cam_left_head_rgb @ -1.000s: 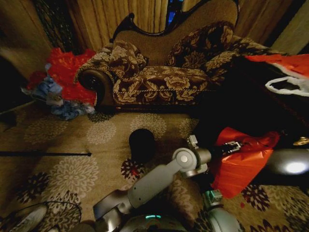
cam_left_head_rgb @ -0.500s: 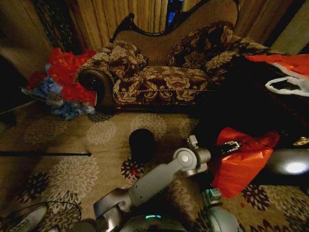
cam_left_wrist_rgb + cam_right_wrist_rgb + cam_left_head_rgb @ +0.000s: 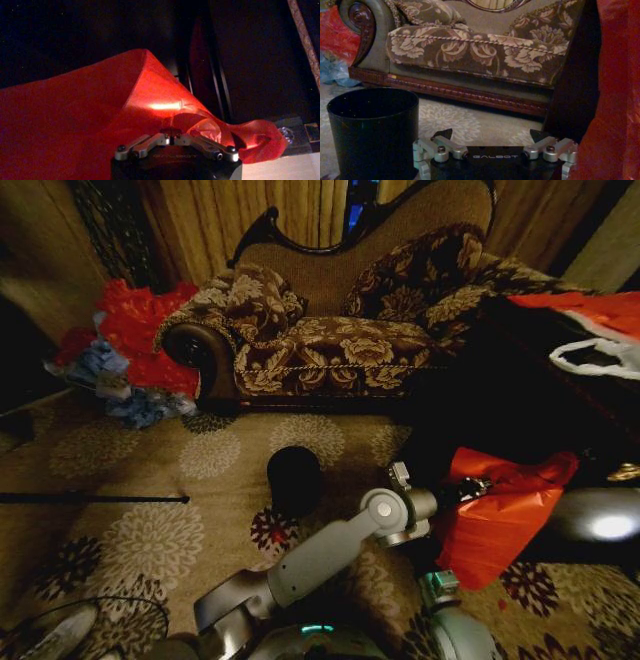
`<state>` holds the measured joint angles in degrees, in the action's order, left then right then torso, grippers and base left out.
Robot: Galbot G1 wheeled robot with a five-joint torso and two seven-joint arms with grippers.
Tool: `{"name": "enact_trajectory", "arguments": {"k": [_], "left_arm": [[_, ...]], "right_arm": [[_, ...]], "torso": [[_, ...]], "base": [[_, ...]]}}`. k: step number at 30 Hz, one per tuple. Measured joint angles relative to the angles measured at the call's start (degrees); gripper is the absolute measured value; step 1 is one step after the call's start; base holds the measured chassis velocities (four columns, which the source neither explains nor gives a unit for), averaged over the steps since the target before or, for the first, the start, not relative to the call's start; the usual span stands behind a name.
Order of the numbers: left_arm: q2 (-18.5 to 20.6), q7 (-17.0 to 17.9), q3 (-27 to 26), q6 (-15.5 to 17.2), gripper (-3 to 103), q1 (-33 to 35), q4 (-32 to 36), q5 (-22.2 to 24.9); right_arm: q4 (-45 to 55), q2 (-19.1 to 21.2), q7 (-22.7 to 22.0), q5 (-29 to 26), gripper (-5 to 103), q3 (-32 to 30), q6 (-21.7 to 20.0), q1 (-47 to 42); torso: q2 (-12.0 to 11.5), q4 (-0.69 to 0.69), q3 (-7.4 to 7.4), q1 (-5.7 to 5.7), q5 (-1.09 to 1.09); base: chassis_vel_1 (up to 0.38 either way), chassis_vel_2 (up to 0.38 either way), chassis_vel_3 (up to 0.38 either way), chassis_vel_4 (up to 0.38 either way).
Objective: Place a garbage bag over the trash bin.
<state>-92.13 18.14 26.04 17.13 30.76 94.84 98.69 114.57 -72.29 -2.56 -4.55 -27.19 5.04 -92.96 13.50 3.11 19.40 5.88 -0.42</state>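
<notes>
The garbage bag (image 3: 500, 520) is glossy red plastic hanging above the carpet right of centre, and my left gripper (image 3: 171, 132) is shut on its bunched upper edge. In the left wrist view the bag (image 3: 100, 105) spreads out wide beyond the fingers. The trash bin (image 3: 295, 478), small, black and round, stands upright on the carpet in front of the sofa, left of the bag. My right gripper (image 3: 491, 133) is low and open with nothing in it. From its wrist view the bin (image 3: 372, 127) stands close beside it and the red bag (image 3: 615, 93) hangs on the other side.
A floral sofa (image 3: 340, 330) stands behind the bin. A heap of red and blue bags (image 3: 130, 350) lies by its left arm. A thin black rod (image 3: 95, 499) lies on the carpet at left. An orange-red bundle (image 3: 590, 315) sits on dark furniture at right.
The red bag in my left gripper has edged very slightly left, toward the bin. The bin and everything else stay where they were.
</notes>
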Motion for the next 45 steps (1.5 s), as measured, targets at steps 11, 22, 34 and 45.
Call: {"name": "enact_trajectory", "arguments": {"k": [11, 22, 34, 45], "left_arm": [[0.00, 1.26, 0.50, 1.44, 0, 0.26, 2.50, -0.06], [5.15, 2.31, -0.40, 2.52, 0, 1.68, 5.02, 0.02], [12.40, 1.56, -2.57, 4.58, 0, 3.52, 3.71, -1.00], [15.94, 0.90, -9.08, 4.84, 0, 6.52, 2.74, -5.32]], "right_arm": [[-1.24, -1.81, 2.19, 1.57, 100, 0.89, 2.04, -1.65], [-4.71, -3.25, 4.58, 2.48, 100, 2.08, 5.01, -0.71], [-6.23, -2.53, 4.96, 2.56, 100, 2.40, 5.17, 0.11], [-7.33, -2.39, 5.37, 3.08, 100, 2.58, 5.62, -0.14]], "torso": [[0.00, 0.00, 0.00, 0.00, 0.00], [0.00, 0.00, 0.00, 0.00, -0.01], [0.00, -0.01, 0.00, 0.00, -0.01], [0.00, 0.00, 0.00, 0.00, -0.02]], "base": [[0.000, 0.000, 0.000, 0.000], [0.000, 0.000, 0.000, 0.000], [0.000, 0.000, 0.000, 0.000], [0.000, 0.000, 0.000, 0.000]]}}
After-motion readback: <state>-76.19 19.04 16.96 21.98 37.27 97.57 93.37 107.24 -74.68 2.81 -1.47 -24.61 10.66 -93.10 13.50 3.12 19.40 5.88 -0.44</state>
